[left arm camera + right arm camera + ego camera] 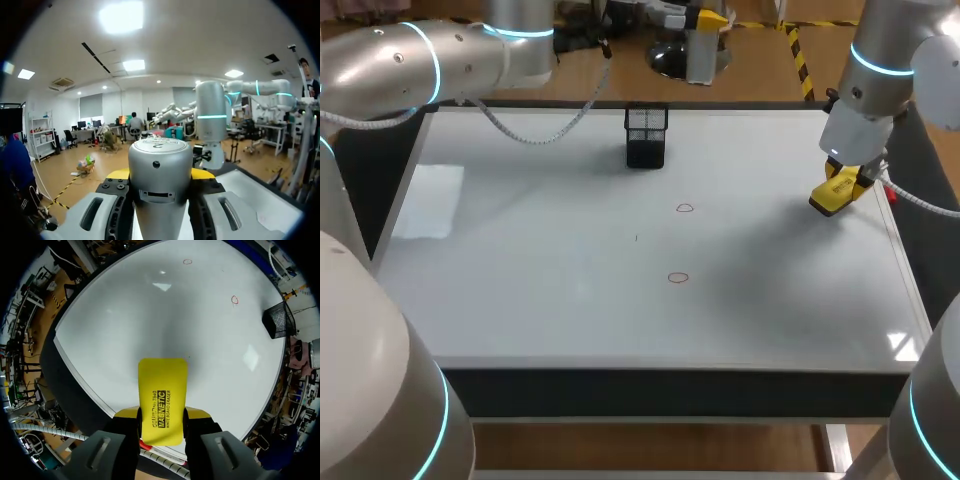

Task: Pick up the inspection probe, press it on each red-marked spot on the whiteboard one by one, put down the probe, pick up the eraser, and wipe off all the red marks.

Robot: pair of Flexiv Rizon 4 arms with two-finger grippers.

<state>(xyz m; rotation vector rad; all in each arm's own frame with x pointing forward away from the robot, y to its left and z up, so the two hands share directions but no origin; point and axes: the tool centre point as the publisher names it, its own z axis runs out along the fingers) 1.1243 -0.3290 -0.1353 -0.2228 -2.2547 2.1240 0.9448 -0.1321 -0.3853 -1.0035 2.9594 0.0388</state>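
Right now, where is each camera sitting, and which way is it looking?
Head view: above and behind, looking down on the whiteboard; left arm and right arm show.
Left wrist view: on the left wrist, looking out over the room; left claw shows, a silver cylinder right at it.
Right wrist view: on the right wrist, looking down across the whiteboard; right claw grips the yellow eraser.
Shared: head and right wrist views both show the yellow eraser, two red marks, and black mesh holder.
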